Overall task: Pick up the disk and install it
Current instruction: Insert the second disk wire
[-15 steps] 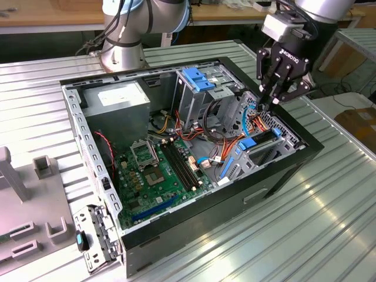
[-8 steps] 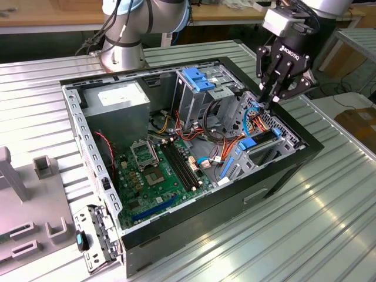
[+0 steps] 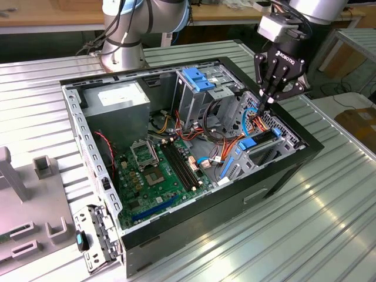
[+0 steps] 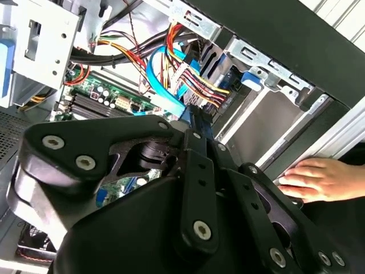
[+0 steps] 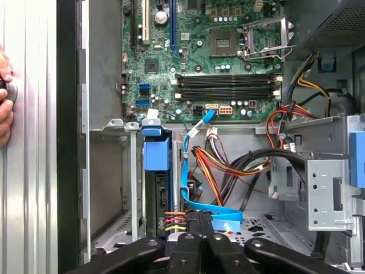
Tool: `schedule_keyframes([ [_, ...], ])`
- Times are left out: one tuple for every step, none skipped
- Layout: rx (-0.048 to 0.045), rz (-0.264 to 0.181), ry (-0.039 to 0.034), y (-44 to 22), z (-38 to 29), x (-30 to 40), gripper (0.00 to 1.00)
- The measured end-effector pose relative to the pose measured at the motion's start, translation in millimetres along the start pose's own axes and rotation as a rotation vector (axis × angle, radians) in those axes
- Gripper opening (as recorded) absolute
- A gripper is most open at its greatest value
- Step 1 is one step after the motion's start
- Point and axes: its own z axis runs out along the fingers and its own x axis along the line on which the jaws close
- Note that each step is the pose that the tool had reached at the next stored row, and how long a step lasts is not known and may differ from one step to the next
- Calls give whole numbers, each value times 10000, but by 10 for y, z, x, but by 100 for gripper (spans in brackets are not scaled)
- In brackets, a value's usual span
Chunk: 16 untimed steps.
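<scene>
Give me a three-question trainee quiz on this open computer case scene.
1. True or false: the computer case lies open, its motherboard showing.
2. In the second wrist view, what is outside the case wall? A) a hand B) a screwdriver C) a cup
3. Fill in: the gripper is at the case's end on the exterior view's ____.
Key: 1 true; 2 A; 3 right.

Ribbed metal table [image 3: 329, 211], wooden bench [image 3: 47, 12]
</scene>
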Motion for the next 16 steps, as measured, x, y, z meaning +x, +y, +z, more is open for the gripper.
schedule_keyframes([
  [0,0,1,-1,1,1,11],
  [0,1,10,-1,2,0,11],
  [0,2,24,-1,3,0,11],
  [0,2,34,-1,2,1,11],
  [1,3,42,-1,3,1,11],
  [1,3,59,-1,4,0,11],
  [1,5,86,-1,5,0,11],
  [1,6,126,-1,6,0,18],
  [2,7,168,-2,9,0,18],
  [2,9,224,-2,12,-1,18],
  [4,16,369,-2,20,-1,18],
  [5,21,447,-3,29,-2,18],
  [6,23,507,-3,34,-2,18],
  [6,25,592,-4,43,-3,18],
  [7,30,710,-5,62,-6,18],
  [8,31,752,-6,71,-7,18],
])
